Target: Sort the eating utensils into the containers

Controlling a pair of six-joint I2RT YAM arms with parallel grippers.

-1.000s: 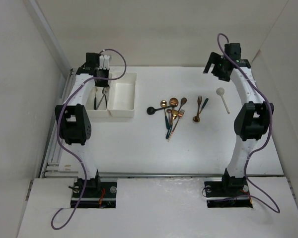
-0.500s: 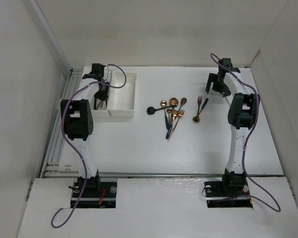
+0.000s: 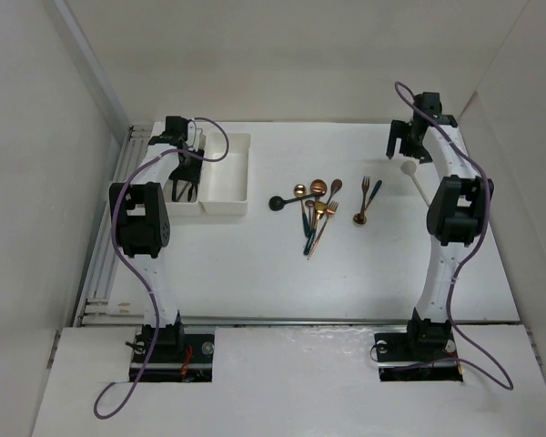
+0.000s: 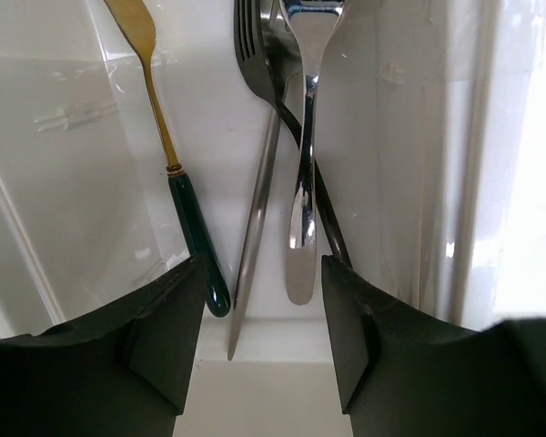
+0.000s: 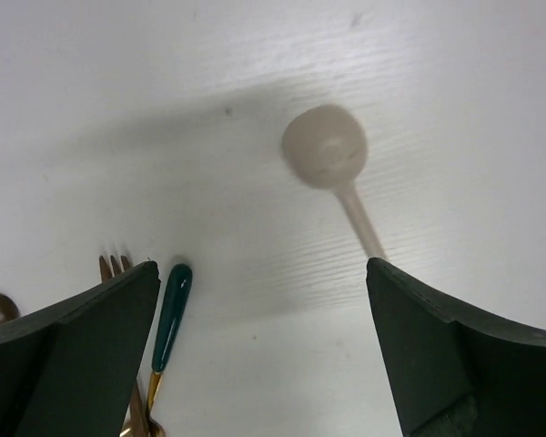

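Two joined white trays stand at the back left: the left tray (image 3: 176, 206) and the right tray (image 3: 226, 177). My left gripper (image 3: 184, 185) hangs open and empty low over the left tray (image 4: 73, 137). In the left wrist view its open jaws (image 4: 262, 300) frame a gold-headed teal utensil (image 4: 177, 209), a silver utensil (image 4: 300, 182) and a black fork (image 4: 253, 45). Several copper, teal and black utensils (image 3: 314, 205) lie mid-table, and a fork and a teal-handled spoon (image 3: 366, 200) lie right of them. My right gripper (image 3: 404, 147) is open and empty above a white spoon (image 3: 409, 177).
In the right wrist view the open gripper (image 5: 262, 273) looks down on bare table, with the white spoon's bowl (image 5: 325, 146) ahead, a teal handle (image 5: 170, 314) and copper fork tines (image 5: 114, 267) at the left finger. The right tray holds nothing. White walls enclose the table.
My left gripper has dropped from above the left tray to low over the utensils in it. My right gripper has come down from high at the back right to near the white spoon.
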